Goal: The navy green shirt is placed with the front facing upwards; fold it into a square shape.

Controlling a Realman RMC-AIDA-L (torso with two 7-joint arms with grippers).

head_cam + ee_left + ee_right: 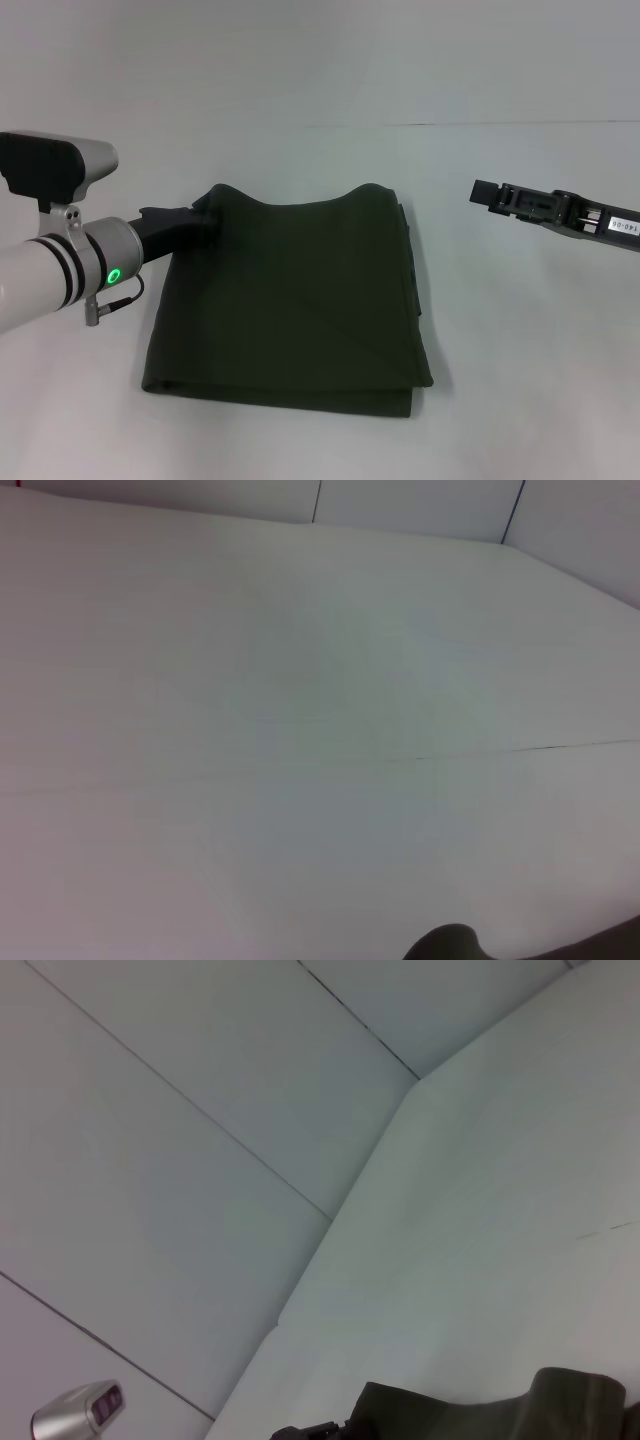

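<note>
The navy green shirt (300, 300) lies folded into a rough rectangle on the white table, plain dark olive side up; the lettering and collar are hidden. My left gripper (205, 218) is at the shirt's far left corner, shut on the fabric, and that corner stands a little raised. My right gripper (482, 190) hovers to the right of the shirt, apart from it and holding nothing. The right wrist view shows the shirt's far edge (500, 1415). A dark bit of cloth (445, 945) shows in the left wrist view.
The white table (520, 380) spreads around the shirt, with a thin seam line (520, 123) across its far part. A pale wall rises behind it. My left arm (60, 270) reaches in from the left.
</note>
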